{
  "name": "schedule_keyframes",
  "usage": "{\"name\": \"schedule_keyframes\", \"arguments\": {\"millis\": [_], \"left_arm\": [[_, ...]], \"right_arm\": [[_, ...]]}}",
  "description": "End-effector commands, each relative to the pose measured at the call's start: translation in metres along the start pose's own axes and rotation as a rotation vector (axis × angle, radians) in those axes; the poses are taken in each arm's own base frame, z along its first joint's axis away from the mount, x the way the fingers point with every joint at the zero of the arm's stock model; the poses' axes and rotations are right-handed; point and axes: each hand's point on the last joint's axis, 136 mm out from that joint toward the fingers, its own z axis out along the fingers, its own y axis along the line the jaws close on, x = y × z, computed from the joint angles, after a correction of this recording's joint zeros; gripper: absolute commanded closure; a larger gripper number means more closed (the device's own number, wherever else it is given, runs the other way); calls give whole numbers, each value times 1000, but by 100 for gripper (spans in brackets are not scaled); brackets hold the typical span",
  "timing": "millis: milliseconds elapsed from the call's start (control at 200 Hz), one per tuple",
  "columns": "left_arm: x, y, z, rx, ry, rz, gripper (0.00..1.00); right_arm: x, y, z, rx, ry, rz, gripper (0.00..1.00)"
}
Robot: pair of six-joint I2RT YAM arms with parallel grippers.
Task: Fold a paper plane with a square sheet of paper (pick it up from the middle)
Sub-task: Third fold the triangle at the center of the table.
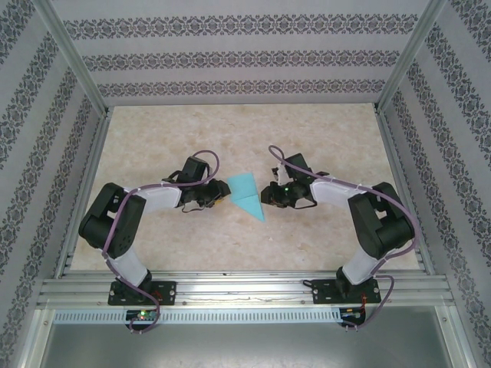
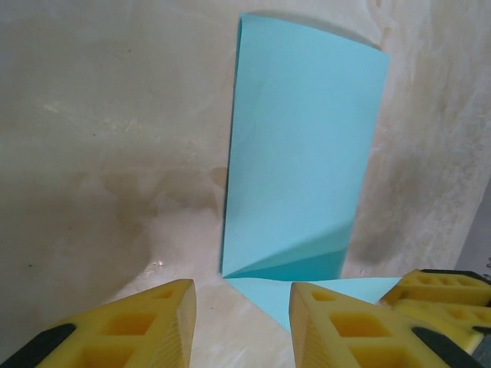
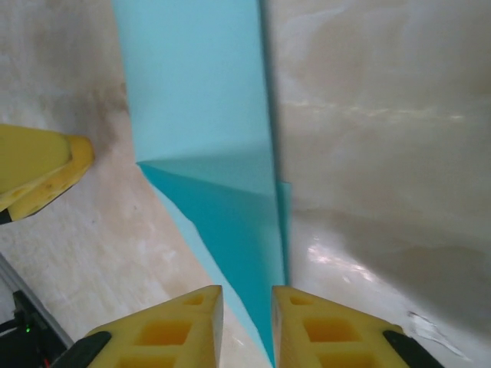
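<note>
The turquoise sheet of paper (image 1: 247, 193) lies mid-table, folded into an angular shape with a point toward the near side. In the left wrist view one flap of the paper (image 2: 303, 153) stands up from a diagonal crease. My left gripper (image 2: 242, 295) is open just left of the paper (image 1: 219, 201), with a paper corner showing between its fingers, at its right finger (image 2: 337, 322). My right gripper (image 3: 247, 299) is at the paper's right side (image 1: 266, 195). Its jaws stand slightly apart, and the paper's narrow tip (image 3: 230, 222) runs between them unpinched.
The marble-patterned tabletop (image 1: 153, 138) stretches out around the paper. Patterned walls (image 1: 245, 57) and aluminium posts enclose it on three sides. A metal rail (image 1: 245, 291) with both arm bases runs along the near edge. The grippers face each other closely across the paper.
</note>
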Motion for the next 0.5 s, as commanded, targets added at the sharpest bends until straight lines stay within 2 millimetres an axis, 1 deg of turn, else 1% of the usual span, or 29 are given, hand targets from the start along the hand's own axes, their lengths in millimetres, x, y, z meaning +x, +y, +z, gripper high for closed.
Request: {"name": "schedule_keyframes", "arguments": {"millis": [0, 80, 120, 190, 260, 325, 395, 500], "left_arm": [[-6, -4, 3, 32, -1, -21, 62], [-4, -5, 5, 39, 9, -27, 61], [-4, -5, 5, 41, 14, -27, 61], [-3, -3, 6, 35, 20, -26, 61], [-2, -3, 7, 37, 26, -26, 61], [-1, -2, 7, 38, 28, -29, 61], [-1, -3, 7, 39, 30, -29, 61], [-2, -3, 8, 34, 30, -31, 61]], "right_arm": [[-6, 14, 7, -41, 14, -34, 72], [-8, 12, 10, -20, 15, -35, 71], [-10, 11, 11, -14, 8, -39, 73], [-12, 12, 12, -25, 17, -34, 77], [-12, 14, 15, -39, 30, -31, 83], [-13, 15, 16, -45, 33, -31, 86], [-13, 15, 15, -47, 33, -38, 92], [-14, 14, 13, -48, 30, -36, 97]]}}
